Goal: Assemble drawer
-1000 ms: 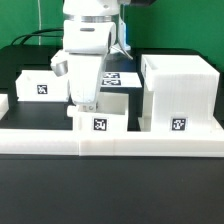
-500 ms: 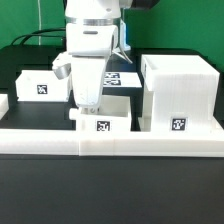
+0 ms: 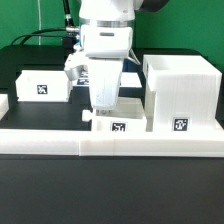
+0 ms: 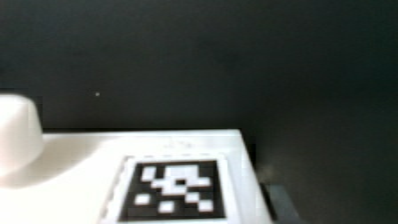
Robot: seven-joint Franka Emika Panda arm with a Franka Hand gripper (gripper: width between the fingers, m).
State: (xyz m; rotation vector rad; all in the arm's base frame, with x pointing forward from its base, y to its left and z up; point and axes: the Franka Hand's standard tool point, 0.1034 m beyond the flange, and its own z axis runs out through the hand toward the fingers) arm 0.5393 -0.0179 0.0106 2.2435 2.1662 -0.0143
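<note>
My gripper [image 3: 103,110] stands low over the table, shut on the top edge of a small white drawer part [image 3: 119,126] with a black tag on its front. The part sits just left of the big white open-topped drawer box [image 3: 180,92], close to its side wall. In the wrist view the same white part [image 4: 89,160] and its tag [image 4: 178,188] fill the lower picture, over the dark table. My fingertips are hidden there. Another white tagged part [image 3: 42,85] stands at the exterior view's left.
A long white ledge [image 3: 60,142] runs across the table, right in front of the held part. A small white piece [image 3: 3,106] lies at the far left. A rounded white shape [image 4: 15,135] shows at the wrist view's edge. Cables hang behind the arm.
My gripper has moved toward the exterior view's right, and the small white part has gone with it, a little closer to the big drawer box.
</note>
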